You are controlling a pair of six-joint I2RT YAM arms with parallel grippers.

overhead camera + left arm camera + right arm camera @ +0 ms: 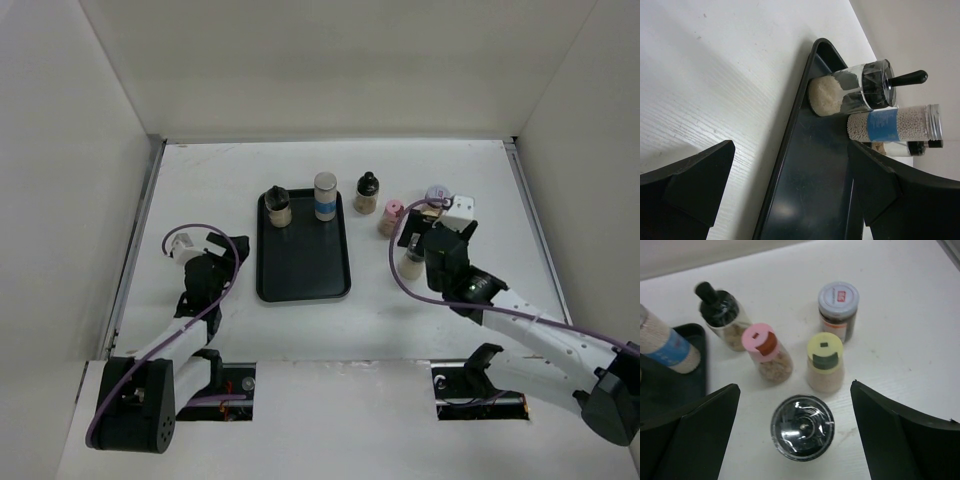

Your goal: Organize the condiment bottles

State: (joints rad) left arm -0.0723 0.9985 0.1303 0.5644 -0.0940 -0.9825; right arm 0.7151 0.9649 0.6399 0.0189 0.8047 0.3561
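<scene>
Bottle [802,427] beneath wide-spread right tool [793,386]

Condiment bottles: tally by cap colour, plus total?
Black-cap bottles: 2
Pink-cap bottle: 1
Yellow-green-cap bottle: 1
Lilac-cap bottle: 1
Glossy clear-cap bottle: 1
Blue-label bottle, silvery cap: 1
Total: 7

Both the left arm [165,340] and the right arm [545,335] have white shells on their long links, with black joint housings between them. A thin lilac cable [200,227] loops out behind each set of fingers. The left fingers [695,185] and right fingers [695,435] are matte black, broad and wedge-shaped. A white block [461,210] sits near the right fingers.
</scene>
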